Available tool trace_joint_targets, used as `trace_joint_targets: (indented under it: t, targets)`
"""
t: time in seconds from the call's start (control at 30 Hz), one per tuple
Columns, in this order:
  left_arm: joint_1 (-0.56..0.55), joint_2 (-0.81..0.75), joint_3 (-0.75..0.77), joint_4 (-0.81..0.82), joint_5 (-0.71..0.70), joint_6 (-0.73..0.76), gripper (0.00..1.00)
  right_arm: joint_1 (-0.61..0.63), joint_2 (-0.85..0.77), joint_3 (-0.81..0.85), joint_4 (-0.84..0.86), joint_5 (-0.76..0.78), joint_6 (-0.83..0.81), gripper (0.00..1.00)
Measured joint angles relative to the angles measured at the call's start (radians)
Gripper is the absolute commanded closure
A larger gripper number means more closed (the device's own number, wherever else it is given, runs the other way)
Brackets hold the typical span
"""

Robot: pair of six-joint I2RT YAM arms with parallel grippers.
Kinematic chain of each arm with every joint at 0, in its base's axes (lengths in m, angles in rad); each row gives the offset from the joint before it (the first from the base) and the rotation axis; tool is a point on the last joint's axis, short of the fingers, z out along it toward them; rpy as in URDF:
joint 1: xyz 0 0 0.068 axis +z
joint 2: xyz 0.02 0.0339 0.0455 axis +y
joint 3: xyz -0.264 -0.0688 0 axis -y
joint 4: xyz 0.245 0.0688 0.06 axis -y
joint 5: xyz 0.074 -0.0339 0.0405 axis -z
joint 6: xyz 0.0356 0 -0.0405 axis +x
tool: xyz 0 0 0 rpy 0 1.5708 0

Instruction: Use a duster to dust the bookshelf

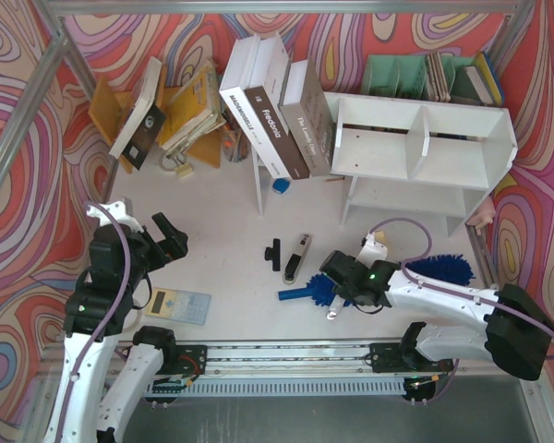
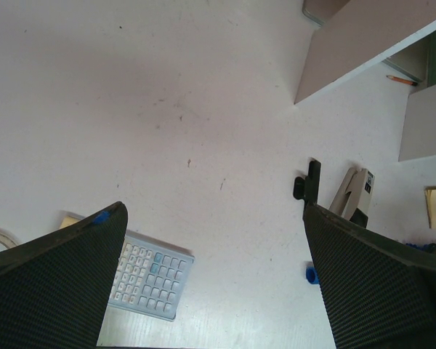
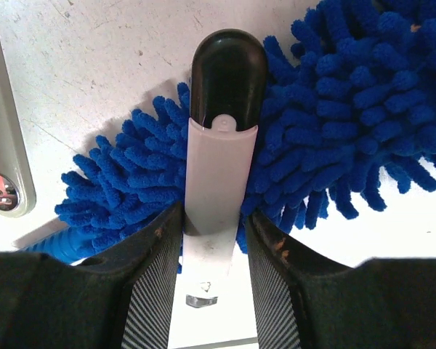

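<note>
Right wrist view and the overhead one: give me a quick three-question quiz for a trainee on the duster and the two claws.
1. True or false: the left claw stands wide open and holds nothing.
2. Pick one: the duster lies A) on the table in front of the bookshelf, B) inside a cubby, C) on top of the calculator.
3. Short answer: in the right wrist view, what are the right claw fingers pressed against?

Key: 1 true. 2 A. 3 a pale bar with a black tip, lying across the duster's blue fluff.
</note>
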Motion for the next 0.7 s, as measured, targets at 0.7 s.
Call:
trace_joint_targets:
  t: [0.7]
  targets:
    - [0.000,0.000,0.000,0.000,0.004,0.000,0.01,-0.006,-0.057,-0.001,-0.022,0.009,-0.003,0.72]
